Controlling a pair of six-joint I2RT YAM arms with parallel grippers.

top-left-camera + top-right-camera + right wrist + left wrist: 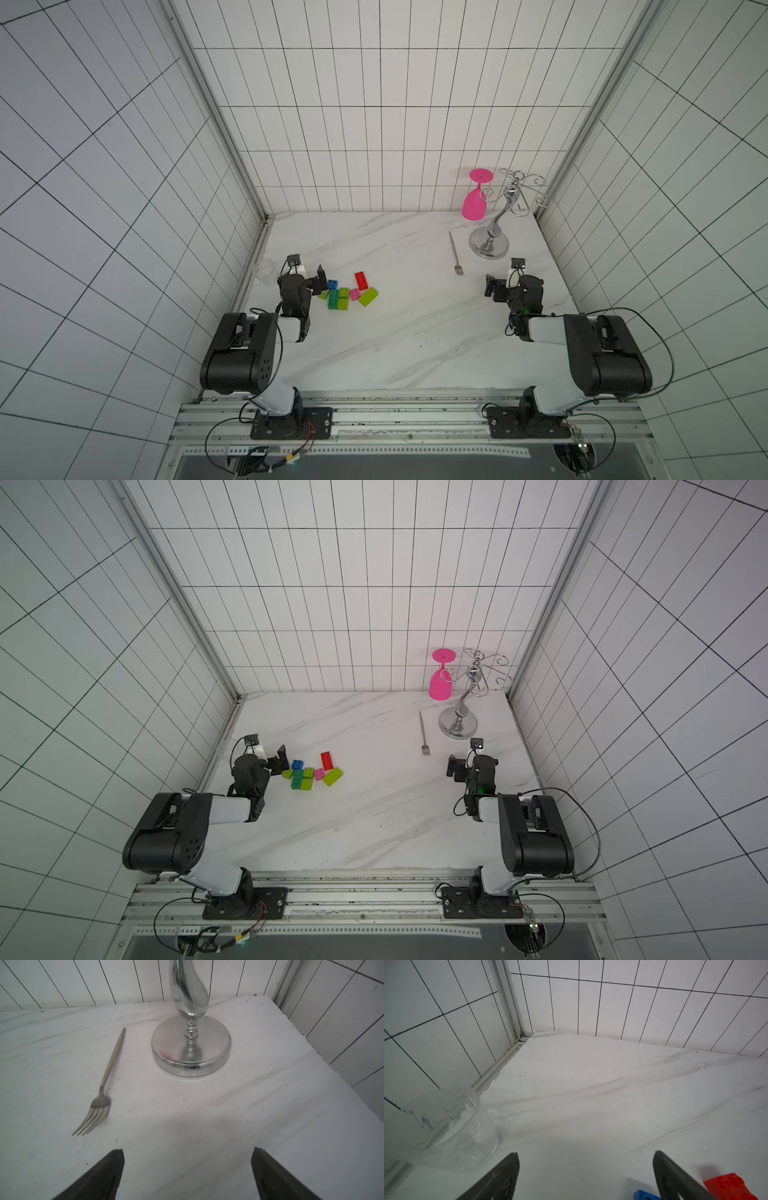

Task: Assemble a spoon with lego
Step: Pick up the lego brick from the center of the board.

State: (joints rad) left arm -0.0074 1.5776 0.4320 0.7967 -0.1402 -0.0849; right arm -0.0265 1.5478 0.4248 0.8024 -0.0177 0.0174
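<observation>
We see the lego bricks [333, 299] lying loose in a cluster near the desk's [395, 340] left edge, just beside our left jaws, which stand wide apart and empty. Our right jaws, also apart and empty, hover near the right edge, near the fork [104, 1084].

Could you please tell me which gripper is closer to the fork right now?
The right. The right gripper sits open just beside the fork, not touching it; the left gripper is across the table, by the bricks.
</observation>
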